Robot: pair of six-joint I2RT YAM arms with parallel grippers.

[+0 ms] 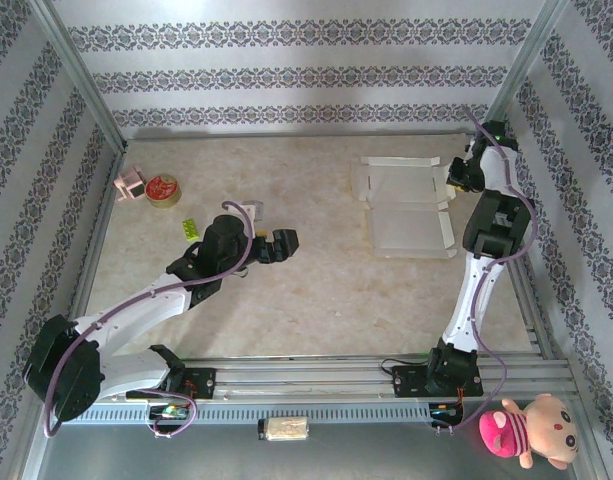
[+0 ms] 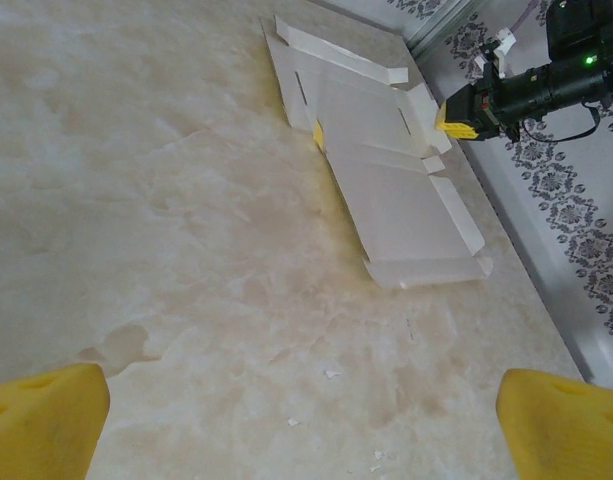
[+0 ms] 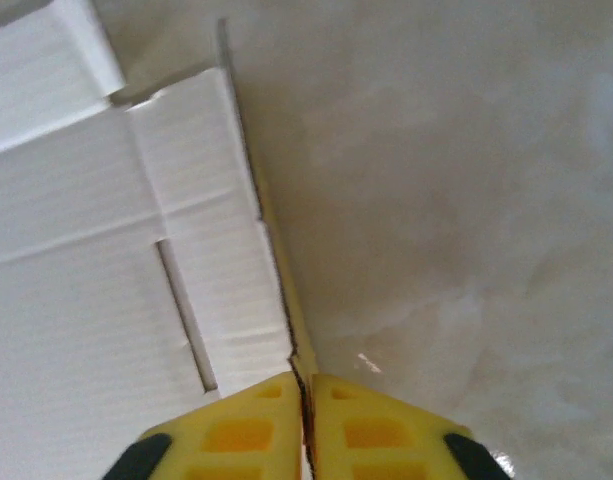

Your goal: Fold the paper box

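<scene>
Striped grey floral wallpaper (image 1: 286,60) closes in a pale, marble-patterned table (image 1: 316,310). The paper box (image 1: 406,205), a thin cardboard sheet with flaps, lies unfolded and flat with its white face up, and a sliver of its yellow face shows at one edge in the left wrist view (image 2: 386,180).

The right gripper (image 1: 452,182) sits at the right-hand edge of this sheet. In its own wrist view the two yellow fingers (image 3: 236,435) are pressed together (image 3: 304,400) on the thin edge of a side flap, which is lifted slightly so its yellow underside shows along the rim of the white panel (image 3: 86,250). The left wrist camera sees that same gripper (image 2: 456,118) touching the sheet's border.

The left gripper (image 1: 284,242) hovers well to the left of the paper box, its yellow fingers spread wide (image 2: 306,430) and holding nothing.

Further left of the box sit a small round red tin (image 1: 163,190) and a little pink object (image 1: 129,185) just beside it.
</scene>
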